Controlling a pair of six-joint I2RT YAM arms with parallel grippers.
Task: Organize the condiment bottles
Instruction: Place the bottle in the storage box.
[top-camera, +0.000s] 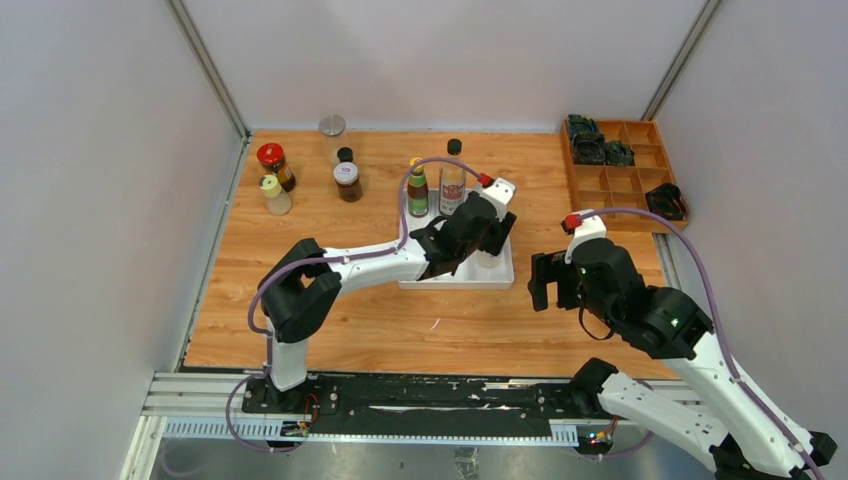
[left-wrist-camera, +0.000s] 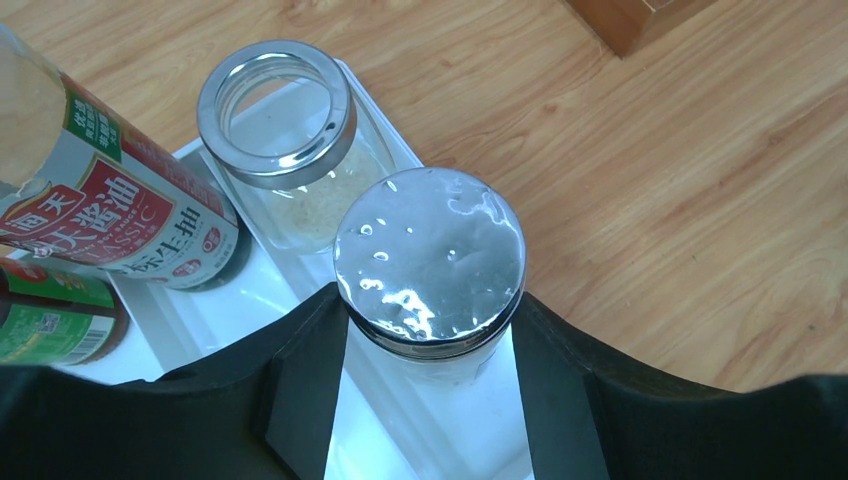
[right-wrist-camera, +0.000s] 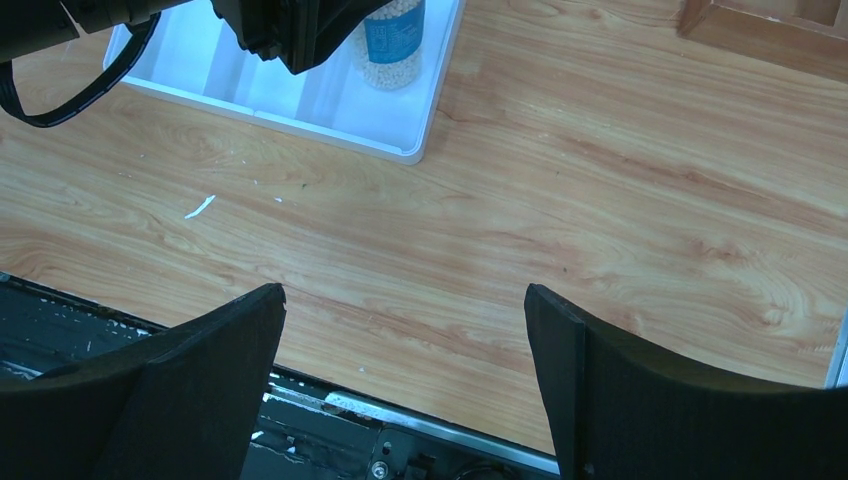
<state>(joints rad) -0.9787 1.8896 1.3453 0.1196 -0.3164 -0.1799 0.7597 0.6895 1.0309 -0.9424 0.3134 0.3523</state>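
A white tray (top-camera: 455, 278) sits mid-table. In it stand a yellow-capped green-labelled bottle (top-camera: 417, 190) and a tall black-capped bottle (top-camera: 452, 180). My left gripper (top-camera: 490, 238) is over the tray's right end, shut on a silver-lidded jar (left-wrist-camera: 430, 260) that stands in the tray. A second silver-rimmed clear jar (left-wrist-camera: 277, 105) stands just beyond it. On the table at the left are a red-lidded jar (top-camera: 273, 163), a small yellow-topped shaker (top-camera: 273, 193), a dark jar (top-camera: 347, 180) and a silver-lidded jar (top-camera: 332, 128). My right gripper (top-camera: 545, 280) is open and empty, right of the tray.
A wooden compartment box (top-camera: 640, 185) with dark objects stands at the back right. The right wrist view shows the tray's near corner (right-wrist-camera: 415, 150), bare wood under the fingers (right-wrist-camera: 560, 340), and the table's metal front rail (right-wrist-camera: 420, 430).
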